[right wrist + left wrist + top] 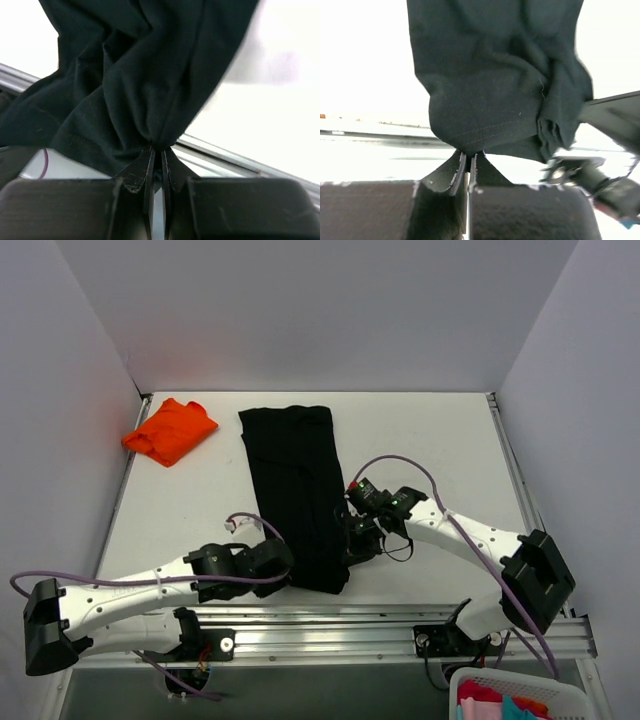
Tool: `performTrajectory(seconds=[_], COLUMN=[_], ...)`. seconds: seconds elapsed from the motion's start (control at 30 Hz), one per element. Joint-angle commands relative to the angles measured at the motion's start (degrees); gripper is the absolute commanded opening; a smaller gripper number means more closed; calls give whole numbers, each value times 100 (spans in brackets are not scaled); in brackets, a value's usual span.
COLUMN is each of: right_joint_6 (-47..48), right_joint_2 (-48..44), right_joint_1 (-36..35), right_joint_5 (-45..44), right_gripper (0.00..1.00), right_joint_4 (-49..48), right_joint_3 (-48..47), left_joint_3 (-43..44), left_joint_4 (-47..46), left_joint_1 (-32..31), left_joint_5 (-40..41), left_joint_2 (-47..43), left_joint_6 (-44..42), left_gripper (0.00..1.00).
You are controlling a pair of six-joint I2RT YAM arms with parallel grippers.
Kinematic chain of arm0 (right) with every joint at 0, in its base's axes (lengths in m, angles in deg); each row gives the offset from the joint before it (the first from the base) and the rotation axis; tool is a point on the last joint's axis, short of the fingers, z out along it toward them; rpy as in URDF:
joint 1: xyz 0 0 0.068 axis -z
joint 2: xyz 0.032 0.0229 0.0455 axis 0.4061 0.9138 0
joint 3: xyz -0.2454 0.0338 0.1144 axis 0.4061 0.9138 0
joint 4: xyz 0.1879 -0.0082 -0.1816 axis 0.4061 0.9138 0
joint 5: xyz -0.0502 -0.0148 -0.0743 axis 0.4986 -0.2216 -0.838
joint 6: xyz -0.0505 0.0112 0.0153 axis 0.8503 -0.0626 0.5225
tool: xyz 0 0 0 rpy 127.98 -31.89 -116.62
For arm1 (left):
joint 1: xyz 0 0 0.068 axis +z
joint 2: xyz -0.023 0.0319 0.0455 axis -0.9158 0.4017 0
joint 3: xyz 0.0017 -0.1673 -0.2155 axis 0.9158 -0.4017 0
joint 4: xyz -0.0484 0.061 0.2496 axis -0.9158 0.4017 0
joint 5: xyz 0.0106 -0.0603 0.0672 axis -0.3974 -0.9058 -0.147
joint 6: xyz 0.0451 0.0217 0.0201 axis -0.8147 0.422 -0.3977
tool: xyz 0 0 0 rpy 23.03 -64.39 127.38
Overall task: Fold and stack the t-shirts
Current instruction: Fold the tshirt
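Both arms reach low over the table, stretched toward each other from the near edge. The left gripper pinches the near left corner of the black t-shirt, and the right gripper is clamped on its near right edge (each wrist view shows cloth bunched between closed fingers). The black t-shirt lies as a long strip, its long axis running from the near edge toward the far wall. The orange t-shirt sits folded at the far left corner, well apart. A white basket of coloured cloth stands at the near right.

Folded t-shirt left of long t-shirt, apart.
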Motion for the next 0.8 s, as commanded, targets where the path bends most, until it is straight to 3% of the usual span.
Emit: performTrajectory(seconds=[0.0,0.23,0.37,0.6,0.77], right_joint_6=[452,1068,1366,1613,1745], right_joint_2=[541,1508,2036,3273,4170], right_joint_1=[240,873,1146,1498,1726], right_joint_5=[-230,-213,-195,-125,-81], right_gripper=[0,0,0,0,0], right_joint_4=[530,759,995,1479,1848], right_joint_3=[-522,-1690,-2465,-4099,-5145], left_joint_3=[409,848,1129,2377,3037], left_joint_4=[515,128,-381,-619,-900], left_joint_1=[576,2008,3140,3968,4400], left_joint_5=[147,-521,-1215,-1813,-2297], left_joint_2=[-237,43,472,1888,2732], left_joint_6=[-433,-1743,-2525,-3729,-4099], left_gripper=[2,2,2,2,2])
